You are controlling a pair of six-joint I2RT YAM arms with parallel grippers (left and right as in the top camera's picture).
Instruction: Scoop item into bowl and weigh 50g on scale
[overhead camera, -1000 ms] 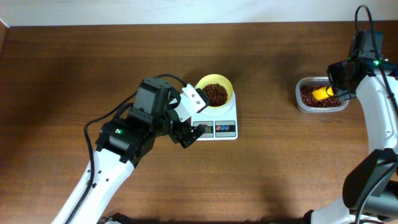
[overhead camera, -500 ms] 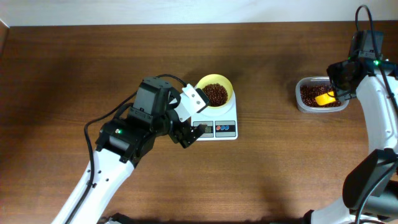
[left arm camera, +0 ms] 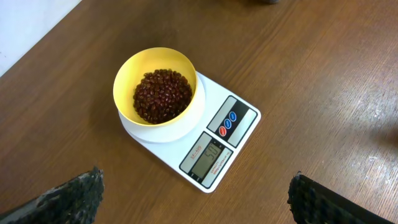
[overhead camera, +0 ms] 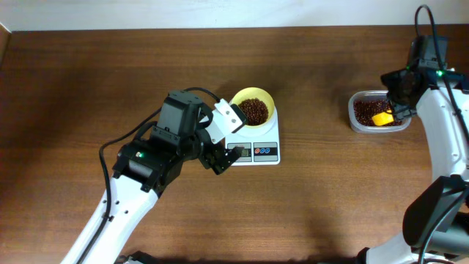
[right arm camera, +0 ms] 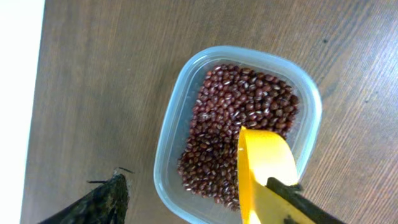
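The pale-yellow bowl point(overhead camera: 238, 97) point(left arm camera: 124, 74) stands on the white scale point(overhead camera: 267, 136) point(left arm camera: 186, 140) and holds a heap of dark reddish-brown beans point(overhead camera: 254, 110) point(left arm camera: 161, 94). My left gripper point(overhead camera: 226, 139) point(left arm camera: 196, 205) hovers open at the scale's front left, touching nothing. At the far right a clear tub point(overhead camera: 355, 125) point(right arm camera: 171, 124) holds more beans point(right arm camera: 242, 112). A yellow scoop point(overhead camera: 381, 117) point(right arm camera: 264, 168) lies in it. My right gripper point(overhead camera: 393, 101) point(right arm camera: 196, 186) is over the tub with its jaws wide apart; one finger rests against the scoop's handle.
The wooden table point(overhead camera: 330, 198) runs to a white wall at the back. The left arm's body point(overhead camera: 146, 161) stretches from the front left toward the scale. The right arm point(overhead camera: 447, 147) runs down the right edge.
My right gripper has opened and let go of the scoop, which tipped and settled on the beans in the tub. The left arm has not moved.
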